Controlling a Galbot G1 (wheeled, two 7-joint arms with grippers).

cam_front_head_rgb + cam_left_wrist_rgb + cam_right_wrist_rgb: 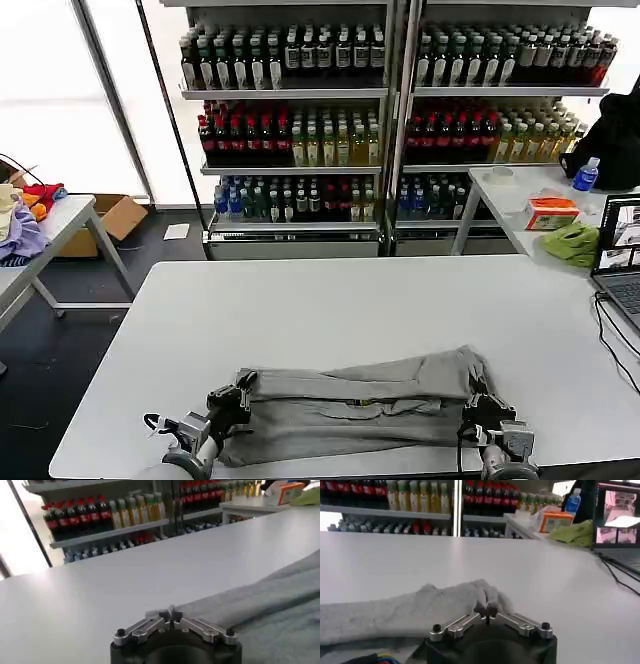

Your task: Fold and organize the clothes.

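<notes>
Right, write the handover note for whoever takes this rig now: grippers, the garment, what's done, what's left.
Left gripper: fingers shut on the grey garment at its left end, near the table's front edge.
Right gripper: fingers shut on a bunched fold at the garment's right end.
Garment: lies as a long band across the front of the table, already folded over lengthwise.
Left to do: finish the fold, release, and put it in order; judged from its shape, at least one crosswise fold probably remains.
</notes>
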